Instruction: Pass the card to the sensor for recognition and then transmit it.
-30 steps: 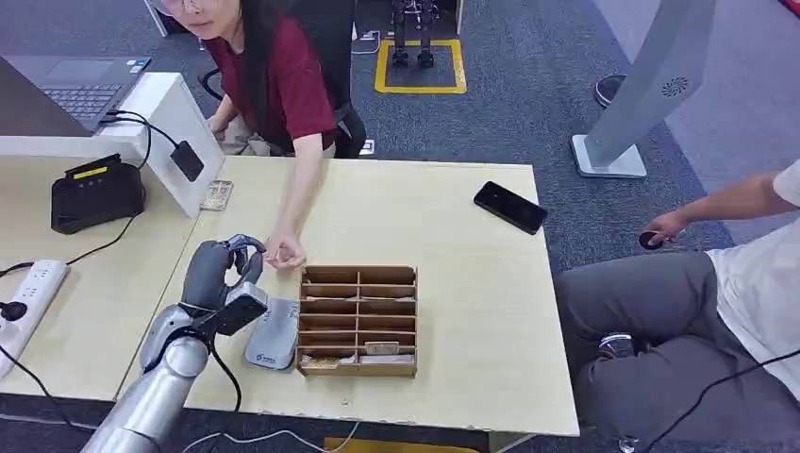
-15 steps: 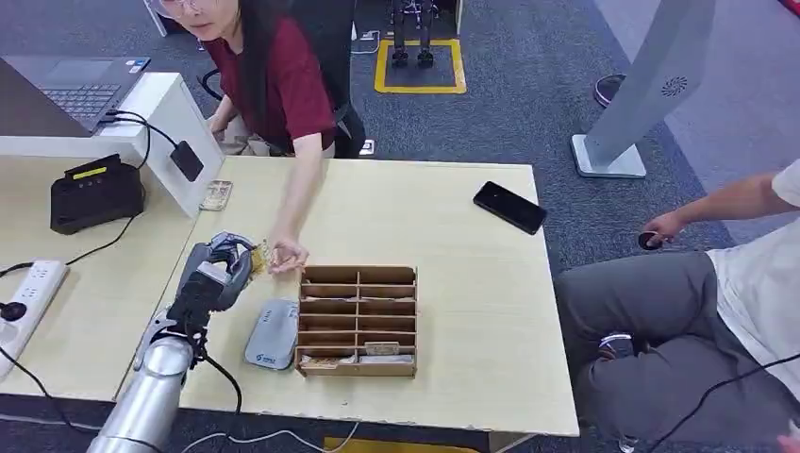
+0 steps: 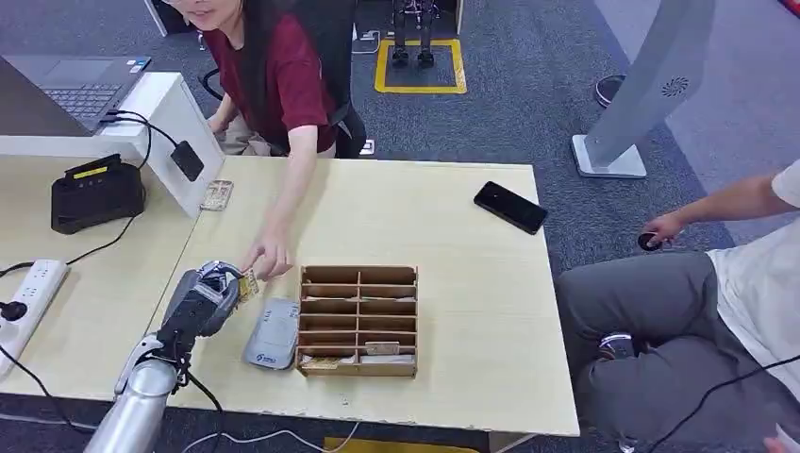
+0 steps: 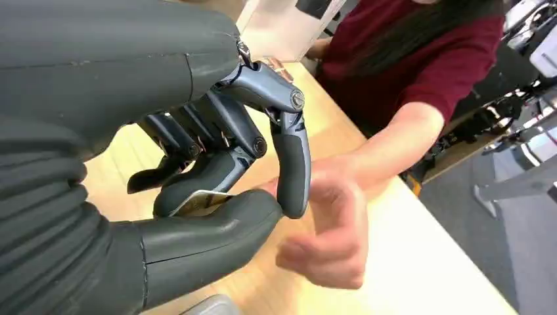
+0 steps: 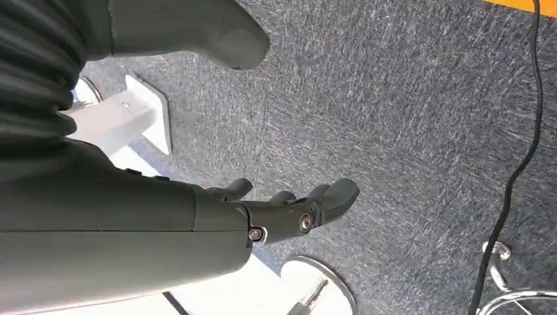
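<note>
My left hand (image 3: 203,302) hovers over the table's left part, just left of the grey-white sensor (image 3: 274,332). It pinches a small yellowish card (image 3: 248,285) between thumb and fingers; the left wrist view shows the card's edge (image 4: 203,200) under the curled fingers of my left hand (image 4: 217,164). A person's hand (image 3: 269,260) reaches across the table and is right beside the card; it looks blurred in the wrist view (image 4: 328,230). My right hand (image 5: 289,213) hangs above the carpet with its fingers apart, holding nothing.
A wooden compartment box (image 3: 358,321) stands right of the sensor. A black phone (image 3: 509,208) lies at the far right of the table. A black terminal (image 3: 94,193), a power strip (image 3: 33,288) and a white partition (image 3: 175,132) are on the left. A seated person (image 3: 717,293) is at right.
My left hand has drawn back toward me and lower, and the card now shows in its pinch. The person's hand followed it to the left along the table.
</note>
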`<state>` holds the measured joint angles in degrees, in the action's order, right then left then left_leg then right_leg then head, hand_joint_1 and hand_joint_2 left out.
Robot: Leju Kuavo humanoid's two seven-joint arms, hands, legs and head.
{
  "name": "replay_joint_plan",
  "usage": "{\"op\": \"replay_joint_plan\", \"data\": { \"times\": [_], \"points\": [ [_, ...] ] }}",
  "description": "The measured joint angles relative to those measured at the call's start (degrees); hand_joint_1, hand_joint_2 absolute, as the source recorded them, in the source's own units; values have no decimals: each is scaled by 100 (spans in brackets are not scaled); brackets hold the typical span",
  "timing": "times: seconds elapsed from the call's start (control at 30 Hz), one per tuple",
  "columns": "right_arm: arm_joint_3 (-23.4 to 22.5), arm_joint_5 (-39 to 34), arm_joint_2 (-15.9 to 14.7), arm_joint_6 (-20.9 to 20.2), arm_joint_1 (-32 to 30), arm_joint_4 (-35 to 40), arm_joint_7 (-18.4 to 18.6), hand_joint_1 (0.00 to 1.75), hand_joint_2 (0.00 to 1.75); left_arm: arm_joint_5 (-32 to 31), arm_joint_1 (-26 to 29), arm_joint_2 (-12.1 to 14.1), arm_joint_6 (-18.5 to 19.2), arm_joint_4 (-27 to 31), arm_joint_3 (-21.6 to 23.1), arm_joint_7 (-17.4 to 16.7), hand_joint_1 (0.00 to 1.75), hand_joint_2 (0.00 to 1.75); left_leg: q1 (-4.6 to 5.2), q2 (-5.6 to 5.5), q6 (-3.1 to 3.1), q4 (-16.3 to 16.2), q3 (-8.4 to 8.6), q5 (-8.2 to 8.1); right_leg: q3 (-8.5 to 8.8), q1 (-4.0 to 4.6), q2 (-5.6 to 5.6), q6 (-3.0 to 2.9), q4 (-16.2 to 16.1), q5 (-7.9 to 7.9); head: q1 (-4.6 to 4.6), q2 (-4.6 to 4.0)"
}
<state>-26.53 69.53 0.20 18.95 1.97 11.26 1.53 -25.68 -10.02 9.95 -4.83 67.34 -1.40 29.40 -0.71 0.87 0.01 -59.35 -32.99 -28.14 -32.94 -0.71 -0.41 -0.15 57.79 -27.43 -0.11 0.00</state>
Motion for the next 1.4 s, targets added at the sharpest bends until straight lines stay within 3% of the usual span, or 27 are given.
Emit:
{"op": "replay_joint_plan", "data": {
  "times": [0.43,0.6,1.0,1.1,1.23,1.27,1.4],
  "points": [
    [-15,68,13,35,1,0,-2,0,175,-229,95,-2,-39,-304,-28,31,175,175,-1,0,0,0,0,0,-2,1,0,0,0,0,0,0],
    [-61,135,15,50,1,0,-2,0,175,-306,87,-37,-251,-319,-31,125,175,175,0,0,0,0,1,0,-1,0,0,0,0,0,2,0],
    [-155,194,28,50,1,0,-20,0,175,-161,103,-92,-151,-183,-59,136,175,175,-1,0,0,0,1,0,-1,1,0,0,0,0,2,0],
    [-173,260,28,55,2,0,-20,0,175,-113,107,-131,-252,-52,-107,190,175,175,-1,0,0,0,1,0,-1,1,0,0,0,0,2,0],
    [-238,290,35,61,2,0,-18,0,175,-159,114,-227,-667,212,-166,429,175,175,0,-1,0,0,0,0,-1,0,-1,0,0,0,2,0],
    [-249,315,37,59,1,0,-17,0,175,-177,119,-249,-796,291,-181,499,0,175,0,-1,0,0,0,0,-1,0,-1,0,0,0,2,0],
    [-278,435,39,50,6,0,-22,0,175,-302,176,-413,-1305,956,-208,732,0,175,0,-7,0,-1,-1,0,0,0,-6,0,0,0,4,0]
  ]
}}
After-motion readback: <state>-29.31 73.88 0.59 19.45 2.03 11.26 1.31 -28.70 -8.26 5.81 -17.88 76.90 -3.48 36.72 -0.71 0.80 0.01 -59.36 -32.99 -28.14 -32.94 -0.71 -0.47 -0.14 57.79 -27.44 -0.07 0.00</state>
